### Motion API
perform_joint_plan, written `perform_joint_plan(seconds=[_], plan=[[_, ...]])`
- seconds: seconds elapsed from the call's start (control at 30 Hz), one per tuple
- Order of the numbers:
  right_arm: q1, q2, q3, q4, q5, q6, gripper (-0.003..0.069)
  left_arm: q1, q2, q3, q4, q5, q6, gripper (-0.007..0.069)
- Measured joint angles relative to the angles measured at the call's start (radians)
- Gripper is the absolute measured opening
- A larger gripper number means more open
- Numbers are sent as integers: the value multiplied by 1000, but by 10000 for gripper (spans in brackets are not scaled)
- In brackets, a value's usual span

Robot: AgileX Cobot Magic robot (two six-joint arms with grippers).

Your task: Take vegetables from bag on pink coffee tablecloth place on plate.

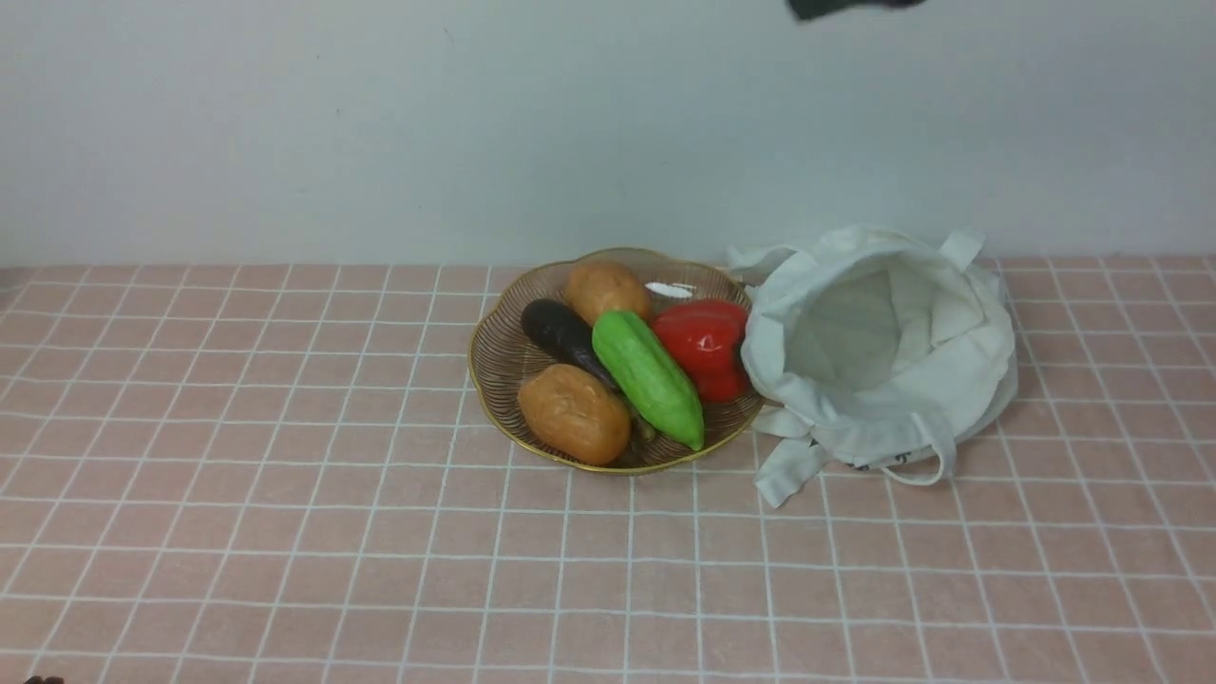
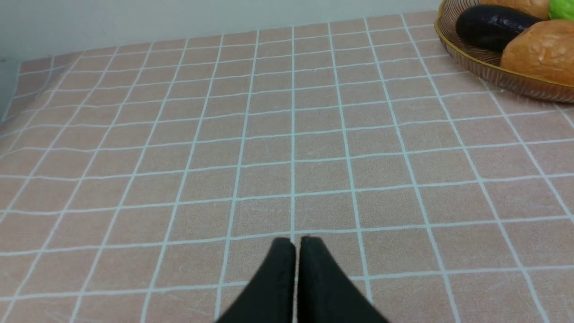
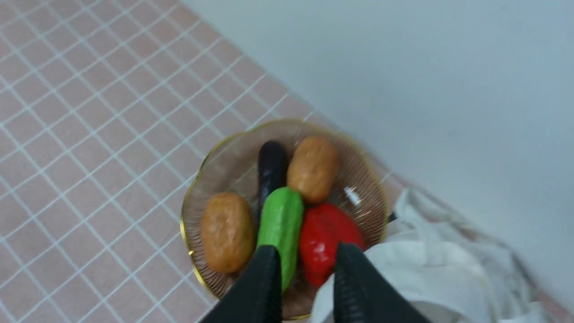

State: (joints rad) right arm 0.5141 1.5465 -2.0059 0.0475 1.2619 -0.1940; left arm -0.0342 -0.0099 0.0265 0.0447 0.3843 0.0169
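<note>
Though the right gripper (image 3: 309, 251) is nearer, jaws parted, nothing between, green vegetable (image 1: 648, 380) already lies on plate (image 1: 484, 380), tip toward five o'clock; likely only withdrawal remains.

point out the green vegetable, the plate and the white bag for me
green vegetable (image 1: 648, 380): front view, middle of its body
plate (image 1: 486, 385): front view, bare ribbed inner side near the rim
white bag (image 1: 926, 418): front view, cloth below its opening

The kind of place is unclear: a plain pale wall (image 1: 570, 123) spans ten to two o'clock behind a pink gridded tablecloth (image 1: 313, 532), which alone suggests a dining setup.
</note>
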Motion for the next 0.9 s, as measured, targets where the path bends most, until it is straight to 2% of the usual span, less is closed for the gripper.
perform_joint_plan(seconds=[0.1, 0.17, 0.33, 0.57, 0.7, 0.9], plan=[[0, -75, -1, -48, 13, 51, 20, 0, 0, 0, 0, 0, 0, -4], [0, -151, 6, -64, 16, 88, -4, 0, 0, 0, 0, 0, 0, -4], [0, -325, 101, -67, 15, 127, -14, 0, 0, 0, 0, 0, 0, -4], [0, -700, 504, -67, 0, 149, -15, 0, 0, 0, 0, 0, 0, -4], [0, -877, 746, -67, -144, 162, -15, 0, 0, 0, 0, 0, 0, -4], [0, -1131, 1219, -20, -604, 194, -15, 0, 0, 0, 0, 0, 0, -4]])
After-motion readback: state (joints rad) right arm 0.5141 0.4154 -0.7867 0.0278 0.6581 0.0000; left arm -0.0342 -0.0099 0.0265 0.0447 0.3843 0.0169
